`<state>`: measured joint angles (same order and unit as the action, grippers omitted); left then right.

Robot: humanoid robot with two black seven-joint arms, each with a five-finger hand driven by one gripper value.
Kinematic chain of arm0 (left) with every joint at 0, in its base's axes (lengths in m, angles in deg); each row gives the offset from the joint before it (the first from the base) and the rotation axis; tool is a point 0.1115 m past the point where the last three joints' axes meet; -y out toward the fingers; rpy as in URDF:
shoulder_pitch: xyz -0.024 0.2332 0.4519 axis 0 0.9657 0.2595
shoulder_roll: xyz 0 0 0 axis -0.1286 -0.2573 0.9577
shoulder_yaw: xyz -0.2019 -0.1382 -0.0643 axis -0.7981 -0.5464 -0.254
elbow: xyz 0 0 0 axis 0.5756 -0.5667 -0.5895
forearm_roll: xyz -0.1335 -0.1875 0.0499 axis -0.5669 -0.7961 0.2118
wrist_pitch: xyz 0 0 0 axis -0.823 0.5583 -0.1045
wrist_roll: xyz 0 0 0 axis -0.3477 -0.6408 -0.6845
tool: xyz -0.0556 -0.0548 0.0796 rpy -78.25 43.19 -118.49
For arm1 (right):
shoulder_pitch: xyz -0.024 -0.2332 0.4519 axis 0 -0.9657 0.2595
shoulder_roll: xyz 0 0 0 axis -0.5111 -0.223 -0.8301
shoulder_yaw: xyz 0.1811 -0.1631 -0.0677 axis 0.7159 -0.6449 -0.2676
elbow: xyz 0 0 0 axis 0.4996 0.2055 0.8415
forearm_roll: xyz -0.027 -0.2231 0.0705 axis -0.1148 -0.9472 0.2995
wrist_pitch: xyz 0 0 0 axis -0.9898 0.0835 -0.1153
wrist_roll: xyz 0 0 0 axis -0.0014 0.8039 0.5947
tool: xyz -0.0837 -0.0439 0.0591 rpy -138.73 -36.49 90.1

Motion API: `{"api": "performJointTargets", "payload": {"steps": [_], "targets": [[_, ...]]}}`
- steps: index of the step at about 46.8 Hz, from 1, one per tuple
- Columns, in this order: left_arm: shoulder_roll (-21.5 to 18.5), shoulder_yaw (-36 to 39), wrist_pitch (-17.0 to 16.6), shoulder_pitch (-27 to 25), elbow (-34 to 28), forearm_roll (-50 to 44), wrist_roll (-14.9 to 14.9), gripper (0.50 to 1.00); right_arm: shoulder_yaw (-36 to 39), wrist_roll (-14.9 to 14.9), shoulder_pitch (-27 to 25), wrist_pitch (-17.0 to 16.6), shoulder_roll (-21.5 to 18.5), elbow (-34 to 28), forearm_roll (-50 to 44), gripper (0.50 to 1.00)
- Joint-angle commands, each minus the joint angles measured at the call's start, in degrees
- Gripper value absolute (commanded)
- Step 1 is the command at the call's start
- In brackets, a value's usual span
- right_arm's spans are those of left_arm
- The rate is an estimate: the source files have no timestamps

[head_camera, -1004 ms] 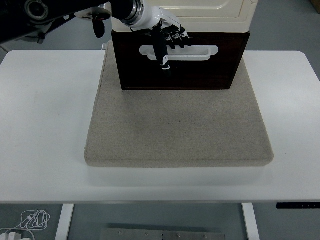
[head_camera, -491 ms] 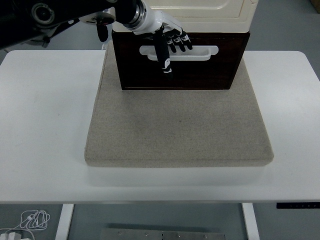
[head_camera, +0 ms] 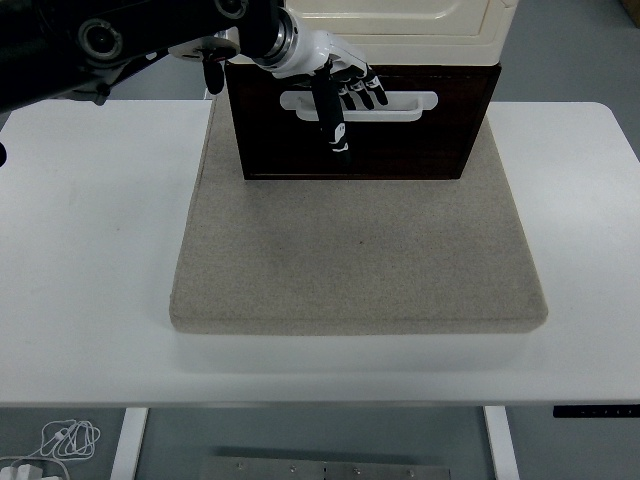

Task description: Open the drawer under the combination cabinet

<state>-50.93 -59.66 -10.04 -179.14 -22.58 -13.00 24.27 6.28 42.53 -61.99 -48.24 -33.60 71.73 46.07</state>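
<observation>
Left robot hand [head_camera: 340, 90] has fingers not yet hooked, I think, in the drawer [head_camera: 358, 125] handle [head_camera: 400, 103]; shallow hook slips when you pull, or cabinet [head_camera: 400, 20] drags.

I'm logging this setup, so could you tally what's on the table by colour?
Cream: 1, the cabinet.
Dark brown: 1, the drawer, with a white handle.
Beige: 1, the mat.
Total: 3 things, on the white table. The left hand is at the handle.
</observation>
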Motion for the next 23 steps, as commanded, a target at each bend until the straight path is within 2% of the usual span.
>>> {"api": "performJointTargets", "payload": {"steps": [1, 23], "targets": [[0.1, 0.07, 0.0, 0.2, 0.03, 0.09, 0.0, 1.0, 0.0, -0.03, 0.01, 0.0, 0.0, 0.06, 0.0, 0.926], [0.54, 0.07, -0.09, 1.17, 0.03, 0.09, 0.0, 1.0, 0.0, -0.03, 0.01, 0.0, 0.0, 0.06, 0.0, 0.926]]}}
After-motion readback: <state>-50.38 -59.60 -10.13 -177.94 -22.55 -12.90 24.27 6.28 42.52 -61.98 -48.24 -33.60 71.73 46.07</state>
